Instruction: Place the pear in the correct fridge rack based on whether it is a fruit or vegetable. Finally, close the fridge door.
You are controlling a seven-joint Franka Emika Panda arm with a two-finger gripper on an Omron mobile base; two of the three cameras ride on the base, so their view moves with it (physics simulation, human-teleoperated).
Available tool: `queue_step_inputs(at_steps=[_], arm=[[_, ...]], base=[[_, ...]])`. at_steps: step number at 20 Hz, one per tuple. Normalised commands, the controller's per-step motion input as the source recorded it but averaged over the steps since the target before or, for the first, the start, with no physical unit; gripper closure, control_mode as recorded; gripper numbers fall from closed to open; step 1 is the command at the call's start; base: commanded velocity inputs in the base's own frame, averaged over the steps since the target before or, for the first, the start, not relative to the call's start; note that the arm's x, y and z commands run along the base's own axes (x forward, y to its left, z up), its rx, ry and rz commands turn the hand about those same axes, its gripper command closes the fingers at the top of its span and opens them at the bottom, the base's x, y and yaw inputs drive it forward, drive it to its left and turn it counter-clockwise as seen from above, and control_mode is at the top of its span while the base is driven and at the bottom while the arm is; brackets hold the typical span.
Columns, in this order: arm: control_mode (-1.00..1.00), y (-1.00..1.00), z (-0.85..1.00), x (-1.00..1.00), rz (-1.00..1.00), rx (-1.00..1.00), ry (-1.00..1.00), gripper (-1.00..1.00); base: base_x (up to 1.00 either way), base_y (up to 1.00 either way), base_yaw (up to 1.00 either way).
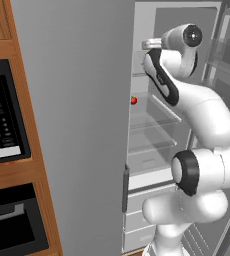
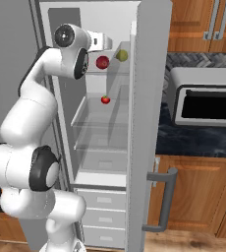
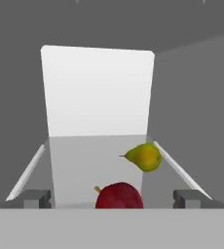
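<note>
Red fruit (image 3: 119, 195) seemingly before pear (image 3: 144, 156)

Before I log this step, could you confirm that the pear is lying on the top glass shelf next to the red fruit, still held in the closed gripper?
Not quite. The pear does lie on the fridge rack near the round red fruit, but the gripper is open and holds nothing; the hand view shows its fingertips spread wide, clear of the pear.
</note>
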Motion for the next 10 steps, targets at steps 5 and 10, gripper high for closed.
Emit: queue_step_inputs(at_steps=[5, 10], arm=[[-1.0, 0.25, 0.0, -1.0, -0.03, 0.01, 0.0, -1.0], [-1.0, 0.32, 0.0, -1.0, -0.04, 0.0, 0.0, -1.0]], base=[[0.0, 0.0, 0.0], [0.0, 0.0, 0.0]])
